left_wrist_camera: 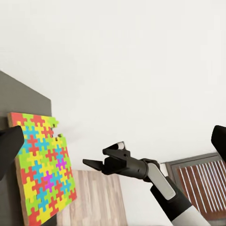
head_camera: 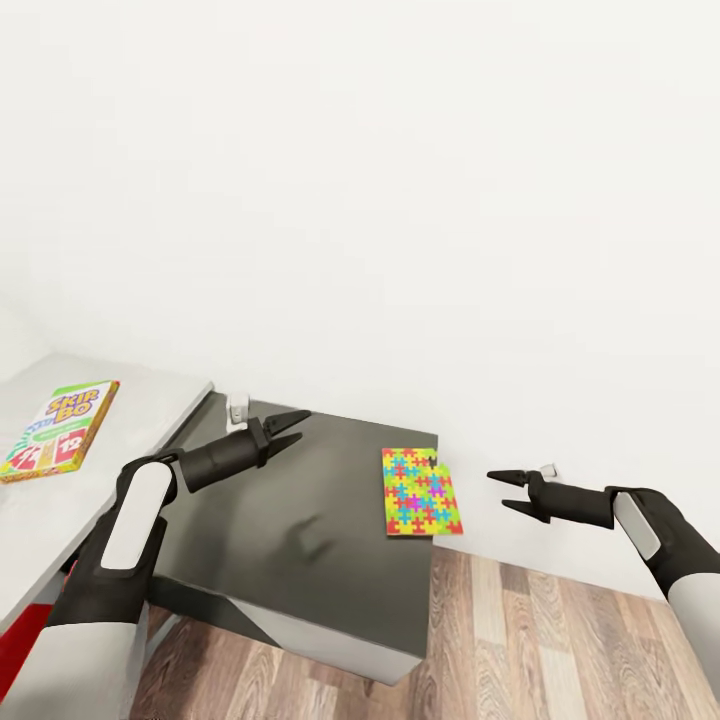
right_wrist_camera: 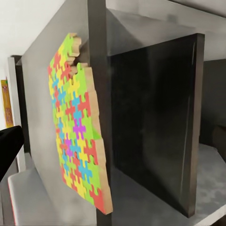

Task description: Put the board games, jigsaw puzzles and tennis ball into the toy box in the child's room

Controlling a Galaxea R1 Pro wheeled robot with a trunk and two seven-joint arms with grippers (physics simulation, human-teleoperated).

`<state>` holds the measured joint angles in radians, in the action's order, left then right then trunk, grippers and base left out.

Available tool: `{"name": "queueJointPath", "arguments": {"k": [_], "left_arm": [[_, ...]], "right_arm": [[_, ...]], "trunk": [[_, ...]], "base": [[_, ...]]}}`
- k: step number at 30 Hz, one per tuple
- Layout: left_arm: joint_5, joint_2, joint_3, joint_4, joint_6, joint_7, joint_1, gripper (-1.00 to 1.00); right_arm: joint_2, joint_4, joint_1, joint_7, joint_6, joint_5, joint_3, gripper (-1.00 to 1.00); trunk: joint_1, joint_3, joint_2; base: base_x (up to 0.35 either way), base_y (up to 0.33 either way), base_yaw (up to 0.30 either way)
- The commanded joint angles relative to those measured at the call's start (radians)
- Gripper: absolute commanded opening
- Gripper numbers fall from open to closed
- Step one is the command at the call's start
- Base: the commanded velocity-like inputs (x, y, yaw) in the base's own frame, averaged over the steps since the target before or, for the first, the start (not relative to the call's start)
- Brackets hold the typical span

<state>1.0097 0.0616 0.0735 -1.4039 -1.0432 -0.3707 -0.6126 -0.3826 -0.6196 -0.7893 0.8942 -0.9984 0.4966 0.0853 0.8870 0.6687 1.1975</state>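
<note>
That flat, stiff-looking multicoloured jigsaw puzzle (head_camera: 421, 492) overhangs the dark grey table (head_camera: 300, 540) edge, so the spread, empty right claw (head_camera: 505, 492) could likely pinch its protruding rim.

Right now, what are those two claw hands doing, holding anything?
Left gripper: jaws open, holding nothing, above the dark table top.
Right gripper: jaws open, holding nothing, beside the jigsaw puzzle.
</note>
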Motion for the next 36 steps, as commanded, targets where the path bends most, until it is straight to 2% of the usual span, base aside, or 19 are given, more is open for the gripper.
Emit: {"name": "queueJointPath", "arguments": {"k": [1, 23, 36], "left_arm": [[-0.008, 0.0, 0.001, 0.0, -0.004, -0.009, -0.001, 1.0], [-0.01, -0.001, 0.001, 0.0, -0.004, -0.007, 0.0, 1.0], [-0.011, -0.002, 0.0, 0.0, -0.003, -0.007, 0.001, 1.0]], "right_arm": [[0.0, 0.001, -0.001, 0.005, -0.003, -0.004, 0.002, 1.0], [-0.001, 0.004, -0.001, 0.002, -0.002, -0.004, 0.002, 1.0], [0.002, 0.004, -0.001, -0.045, 0.003, -0.004, 0.002, 1.0]], "trunk": [[0.0, 0.001, 0.001], [0.0, 0.001, 0.001], [0.0, 0.0, 0.001]], "base": [[0.0, 0.0, 0.078], [0.0, 0.0, 0.024], [0.0, 0.0, 0.115]]}}
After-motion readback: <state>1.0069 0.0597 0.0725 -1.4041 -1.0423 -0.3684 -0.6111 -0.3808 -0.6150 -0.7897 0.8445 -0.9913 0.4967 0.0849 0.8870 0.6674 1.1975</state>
